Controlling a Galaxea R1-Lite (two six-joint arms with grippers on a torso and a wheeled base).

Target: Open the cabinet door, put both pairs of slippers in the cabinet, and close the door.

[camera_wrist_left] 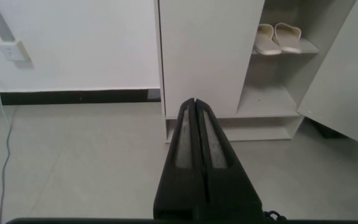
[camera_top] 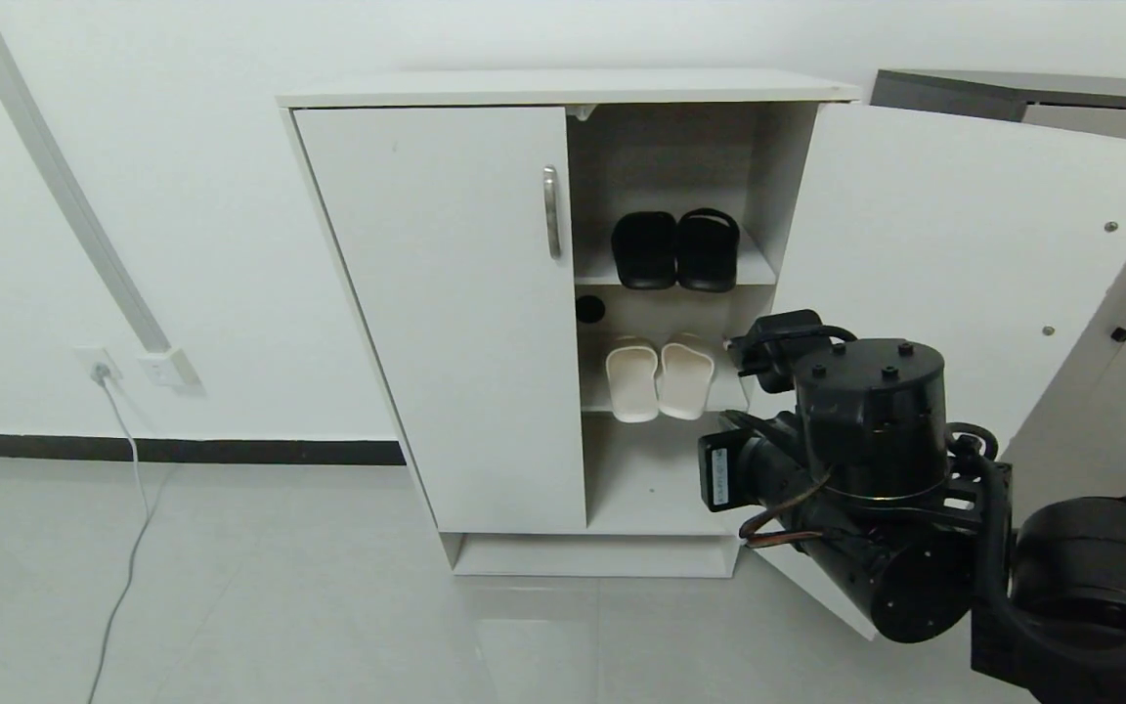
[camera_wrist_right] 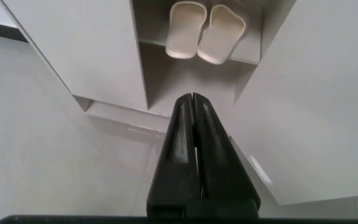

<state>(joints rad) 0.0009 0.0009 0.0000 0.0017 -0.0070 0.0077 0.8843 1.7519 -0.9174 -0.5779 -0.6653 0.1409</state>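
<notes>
Pair of black slide slippers point(camera_top: 675, 250) on the upper shelf of the white two-door cabinet point(camera_top: 563, 88), pair of cream slide slippers point(camera_top: 659, 379) at 6 o'clock on the middle shelf, right door point(camera_top: 954, 254) open at 3 o'clock, right gripper point(camera_wrist_right: 193, 99) facing the cream pair with jaws together, left gripper point(camera_wrist_left: 194, 102) with jaws together

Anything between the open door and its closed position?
Yes: the right gripper, jaws shut, hangs before the opening, apparently inside the swing of the open door. The white slippers and black slippers sit on shelves; nothing else blocks.
</notes>
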